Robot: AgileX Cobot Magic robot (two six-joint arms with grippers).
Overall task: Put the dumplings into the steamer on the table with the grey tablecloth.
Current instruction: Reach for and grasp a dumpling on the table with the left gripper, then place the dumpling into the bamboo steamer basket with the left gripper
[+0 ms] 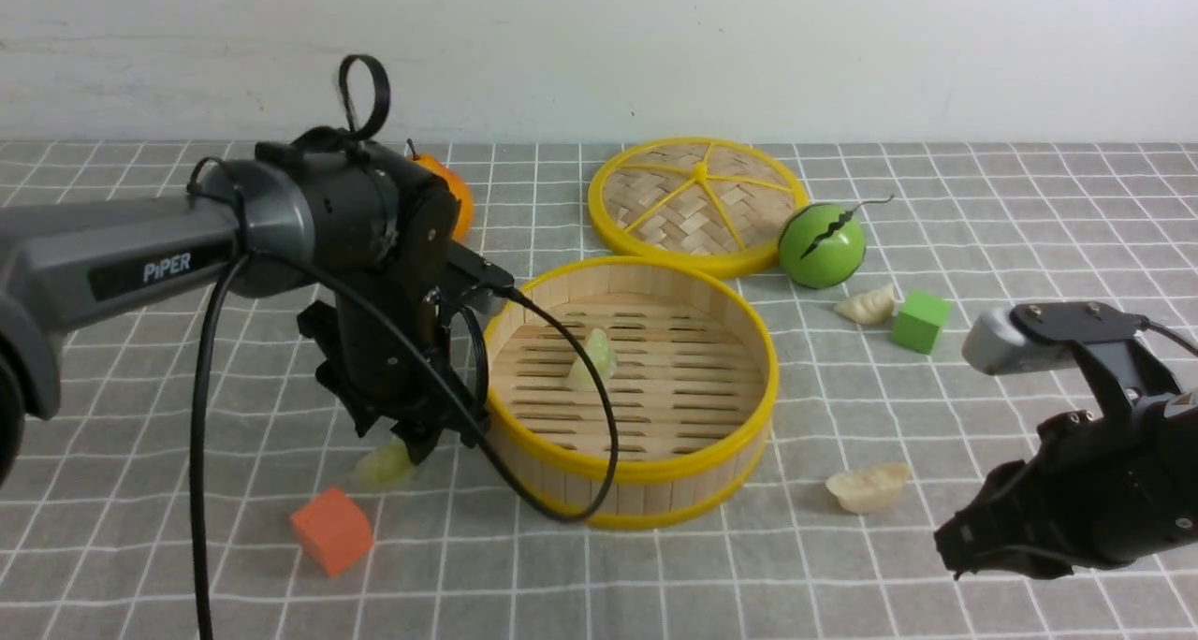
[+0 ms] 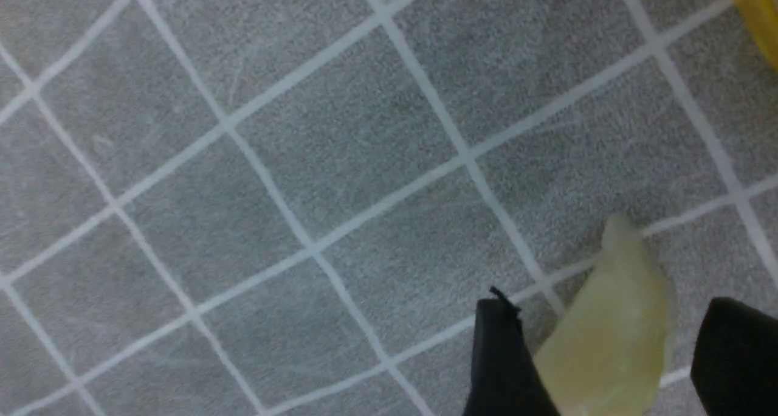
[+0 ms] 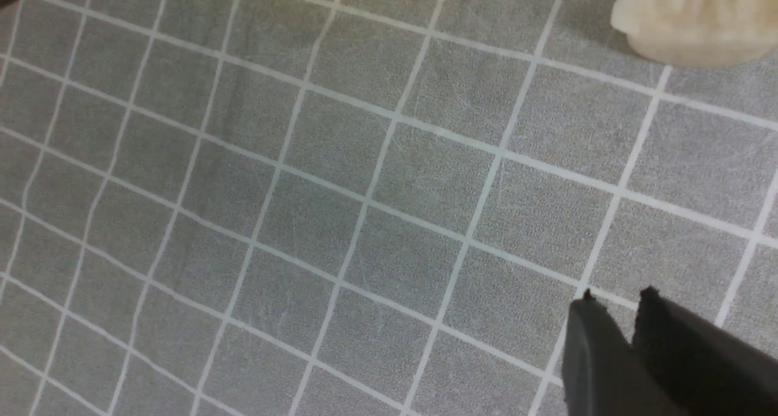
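The steamer (image 1: 629,472) stands mid-table on the grey tablecloth (image 1: 936,200), with one pale green dumpling (image 1: 591,359) on its slats. A second green dumpling (image 1: 382,465) lies on the cloth just left of the steamer. My left gripper (image 1: 412,448) is down over it. In the left wrist view the left gripper (image 2: 608,306) is open, with the dumpling (image 2: 608,337) between the fingers, against one and apart from the other. Two cream-white dumplings (image 1: 868,487) (image 1: 867,305) lie right of the steamer. My right gripper (image 1: 950,546) is slightly open and empty, near the front one (image 3: 693,20).
The woven lid (image 1: 697,205) lies behind the steamer, with a green round toy fruit (image 1: 822,245) beside it. A green cube (image 1: 920,321) sits by the far white dumpling. An orange cube (image 1: 331,530) lies front left, and an orange fruit (image 1: 454,196) sits behind my left arm.
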